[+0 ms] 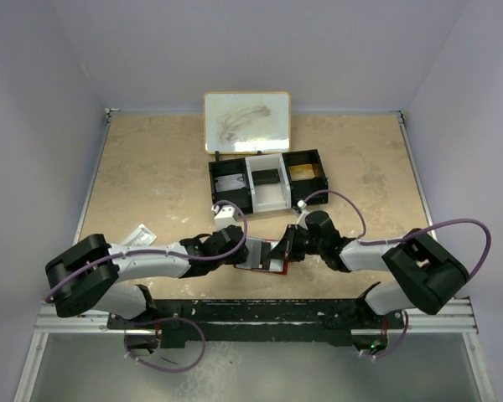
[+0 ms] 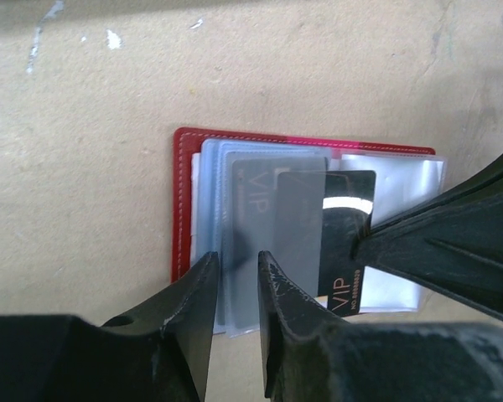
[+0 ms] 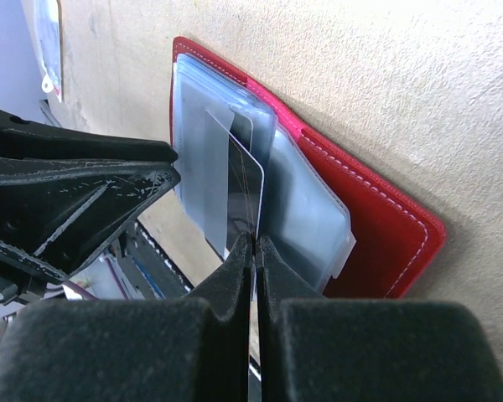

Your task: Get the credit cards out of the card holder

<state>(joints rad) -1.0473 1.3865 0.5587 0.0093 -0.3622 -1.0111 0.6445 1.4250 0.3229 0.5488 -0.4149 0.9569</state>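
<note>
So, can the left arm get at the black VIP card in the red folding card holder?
Probably not cleanly: the jaws of the right arm are shut on the black VIP card and cross in front, while the left arm has its jaws astride a clear plastic sleeve.

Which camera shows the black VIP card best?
The left wrist view: the black plastic VIP card lies face-on, partly out of the small red folding card holder. The right wrist view shows it edge-on in the shut right gripper. From the top it is too small to make out.
</note>
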